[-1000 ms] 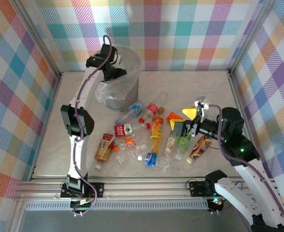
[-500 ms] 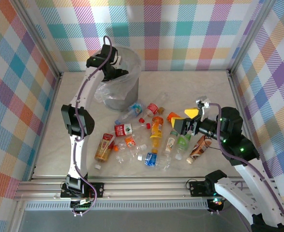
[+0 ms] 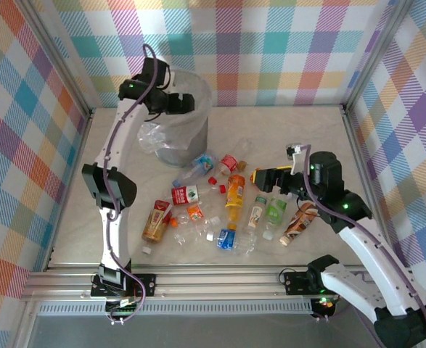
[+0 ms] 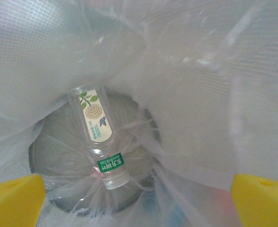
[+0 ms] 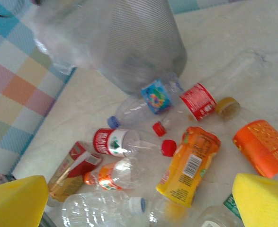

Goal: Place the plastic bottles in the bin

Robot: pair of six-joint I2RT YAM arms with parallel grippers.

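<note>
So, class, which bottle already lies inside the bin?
The clear bottle with the leaf-and-honeycomb label, on the bin's bottom; the rest lie outside on the table.

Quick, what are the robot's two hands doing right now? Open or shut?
Left gripper: open, holding nothing, above the bin.
Right gripper: open, holding nothing, above the bottles.

A crinkly, glossy clear bag [image 4: 200, 71] lines the grey bin [image 3: 185, 149]; the bottles [image 5: 191, 165] look smooth, the table [image 3: 300, 134] perhaps matt.
</note>
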